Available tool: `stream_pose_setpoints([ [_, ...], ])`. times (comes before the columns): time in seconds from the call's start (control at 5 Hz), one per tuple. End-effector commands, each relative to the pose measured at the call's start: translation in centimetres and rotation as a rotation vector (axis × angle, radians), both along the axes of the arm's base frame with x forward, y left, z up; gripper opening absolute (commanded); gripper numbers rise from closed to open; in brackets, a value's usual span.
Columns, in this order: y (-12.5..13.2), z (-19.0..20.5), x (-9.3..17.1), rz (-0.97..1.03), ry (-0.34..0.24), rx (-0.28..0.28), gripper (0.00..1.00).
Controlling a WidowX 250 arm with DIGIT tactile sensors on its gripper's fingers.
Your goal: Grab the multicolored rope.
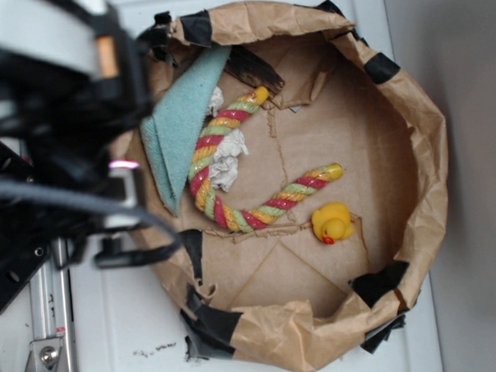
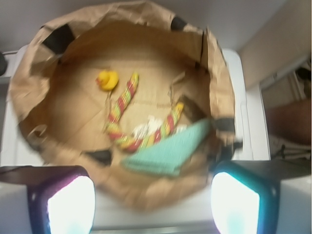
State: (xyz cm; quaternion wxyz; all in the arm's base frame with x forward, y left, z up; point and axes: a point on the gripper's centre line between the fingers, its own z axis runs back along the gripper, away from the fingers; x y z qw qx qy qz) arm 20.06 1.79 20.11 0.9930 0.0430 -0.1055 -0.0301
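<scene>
White tabletop (image 1: 139, 322), brown paper basin (image 1: 423, 137) patched with black tape resting on it, holding the multicolored rope (image 1: 233, 211) (bent in a U), a yellow rubber duck (image 1: 333, 223), a teal cloth (image 1: 179, 123), crumpled white paper (image 1: 228, 158)

Robot-manipulation laboratory setup. A makeshift bin (image 1: 409, 105) of crumpled brown paper patched with black tape (image 1: 380, 66) stands on a white tabletop (image 1: 139, 322). A black robot arm (image 1: 57, 145) on a metal bracket (image 1: 45, 355) carries cabling, and two glowing light panels (image 2: 70, 204) frame the wrist view; practice props lie inside.
</scene>
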Motion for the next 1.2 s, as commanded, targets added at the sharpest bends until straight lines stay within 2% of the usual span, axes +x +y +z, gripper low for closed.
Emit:
stream_pose_setpoints([
  [0.0,0.1,-7.9,4.2,-0.059,0.073,-0.043,1.00],
  [0.2,-2.1,-10.4,5.2,-0.025,0.161,-0.096,1.00],
  [0.8,-2.1,-10.4,5.2,-0.025,0.161,-0.096,1.00],
  [1.0,-4.6,-14.2,8.1,-0.114,0.119,-0.056,1.00],
])
